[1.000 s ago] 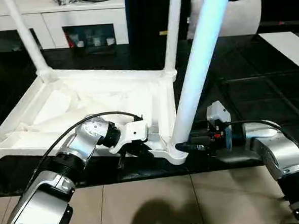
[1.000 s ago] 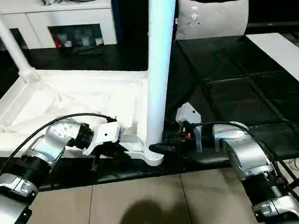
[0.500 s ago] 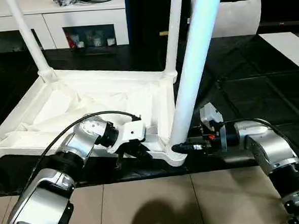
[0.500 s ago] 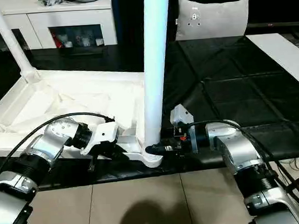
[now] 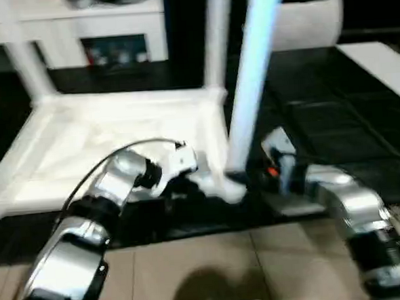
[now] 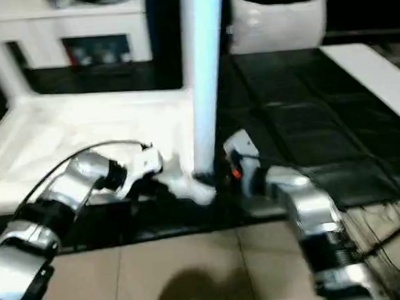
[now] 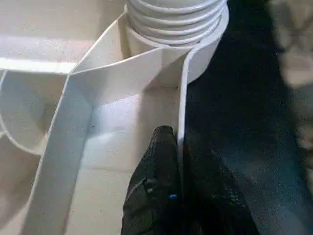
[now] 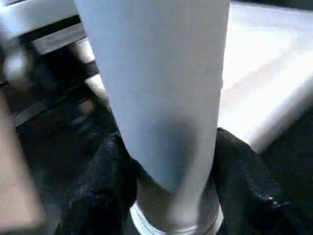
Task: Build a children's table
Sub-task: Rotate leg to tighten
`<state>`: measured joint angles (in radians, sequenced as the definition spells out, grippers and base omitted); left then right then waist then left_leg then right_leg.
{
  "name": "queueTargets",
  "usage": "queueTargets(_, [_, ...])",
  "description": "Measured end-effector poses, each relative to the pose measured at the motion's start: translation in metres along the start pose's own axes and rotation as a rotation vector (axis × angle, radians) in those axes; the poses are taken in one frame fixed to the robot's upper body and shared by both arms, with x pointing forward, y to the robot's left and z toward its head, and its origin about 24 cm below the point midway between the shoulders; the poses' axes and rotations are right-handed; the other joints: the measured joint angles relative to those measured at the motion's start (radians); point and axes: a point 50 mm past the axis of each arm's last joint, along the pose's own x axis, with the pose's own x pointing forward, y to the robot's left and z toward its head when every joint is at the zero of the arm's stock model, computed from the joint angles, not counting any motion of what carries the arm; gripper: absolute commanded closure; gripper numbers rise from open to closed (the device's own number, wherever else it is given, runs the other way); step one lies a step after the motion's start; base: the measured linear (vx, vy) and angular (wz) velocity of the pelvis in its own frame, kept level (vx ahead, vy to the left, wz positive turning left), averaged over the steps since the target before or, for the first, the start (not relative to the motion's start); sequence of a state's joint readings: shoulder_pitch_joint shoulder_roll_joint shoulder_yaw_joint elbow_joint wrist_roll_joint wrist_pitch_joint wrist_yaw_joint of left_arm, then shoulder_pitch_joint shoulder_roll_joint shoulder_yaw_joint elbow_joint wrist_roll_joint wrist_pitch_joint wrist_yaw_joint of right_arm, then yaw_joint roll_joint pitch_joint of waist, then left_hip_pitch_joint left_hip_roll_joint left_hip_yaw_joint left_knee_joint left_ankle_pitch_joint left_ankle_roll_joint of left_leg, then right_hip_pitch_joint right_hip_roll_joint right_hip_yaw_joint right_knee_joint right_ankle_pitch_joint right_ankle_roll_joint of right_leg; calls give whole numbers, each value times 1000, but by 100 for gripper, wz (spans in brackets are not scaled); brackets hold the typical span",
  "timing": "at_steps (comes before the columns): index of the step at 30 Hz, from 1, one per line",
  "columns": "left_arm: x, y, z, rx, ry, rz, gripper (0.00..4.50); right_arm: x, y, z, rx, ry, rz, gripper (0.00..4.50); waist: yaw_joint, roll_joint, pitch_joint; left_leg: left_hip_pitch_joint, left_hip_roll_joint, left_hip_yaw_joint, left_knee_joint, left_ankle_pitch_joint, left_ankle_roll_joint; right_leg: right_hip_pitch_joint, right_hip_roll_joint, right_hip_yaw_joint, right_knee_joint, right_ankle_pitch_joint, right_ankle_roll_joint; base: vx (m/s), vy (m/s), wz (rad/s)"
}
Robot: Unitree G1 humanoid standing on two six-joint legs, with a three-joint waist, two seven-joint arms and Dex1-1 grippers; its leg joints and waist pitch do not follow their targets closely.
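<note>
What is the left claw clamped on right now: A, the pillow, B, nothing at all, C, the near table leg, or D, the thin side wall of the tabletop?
D: in the left wrist view the left claw has one black finger on each side of the thin side wall of the tabletop, just below the corner socket.

Both forearms are silver, ribbed metal cylinders with black joint bands; a thin black cable loops over the left forearm (image 5: 114,186) to a white wrist housing behind the left hand (image 7: 182,196). Right forearm (image 5: 342,199) carries a white box-shaped block with a small red-orange mark just behind the right hand (image 8: 168,196). Fingers (image 7: 156,186) on both hands are black, with a rough, grainy surface.
</note>
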<state>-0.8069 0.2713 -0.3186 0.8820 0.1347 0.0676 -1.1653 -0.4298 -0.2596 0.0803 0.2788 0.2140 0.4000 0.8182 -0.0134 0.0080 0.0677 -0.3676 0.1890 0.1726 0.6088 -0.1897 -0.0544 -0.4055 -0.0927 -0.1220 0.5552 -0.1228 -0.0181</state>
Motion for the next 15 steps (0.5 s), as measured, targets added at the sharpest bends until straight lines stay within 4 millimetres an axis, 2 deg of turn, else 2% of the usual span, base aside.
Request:
queueTargets(4, [10, 7, 8, -75, -1, 128, 450, 21, 1, 6, 43, -40, -258, 252, -34, 1, 0, -1, -1, 0, -1, 0, 0, 1, 0, -2, -8, 0, 0, 0, 0, 0])
queueTargets(6, [16, 10, 13, -103, -3, 194, 450, 35, 4, 10, 76, -60, -405, 252, -47, 2, 0, -2, -1, 0, -3, 0, 0, 2, 0, -2, -11, 0, 0, 0, 0, 0])
queueTargets(8, [20, 11, 16, -109, -5, 226, 450, 42, 5, 13, 74, -58, -482, 252, -55, 3, -1, -3, -2, 0, -4, 0, 1, 2, -1, -1, -13, 0, 0, 0, 0, 0])
queueTargets(9, [22, 11, 18, -108, -7, 235, 450, 42, 5, 14, 67, -60, -501, 217, -59, 4, -2, -3, -4, 0, -5, -1, 2, 2, -2, 0, -13, 0, 0, 0, 0, 0])
queueTargets(11, [22, 11, 19, -100, -11, 239, 450, 42, 5, 14, 54, -73, -512, 184, -60, 7, -2, -3, -6, -1, -7, -2, 3, 2, -2, 2, -13, 0, 0, 0, 0, 0])
queueTargets(15, [22, 10, 21, -55, -17, 222, 450, 40, 7, 11, 51, -117, -515, 161, -50, 9, -3, -3, -6, -1, -12, -2, 4, 1, -2, 2, -9, 4, -5, 0, 0, 0])
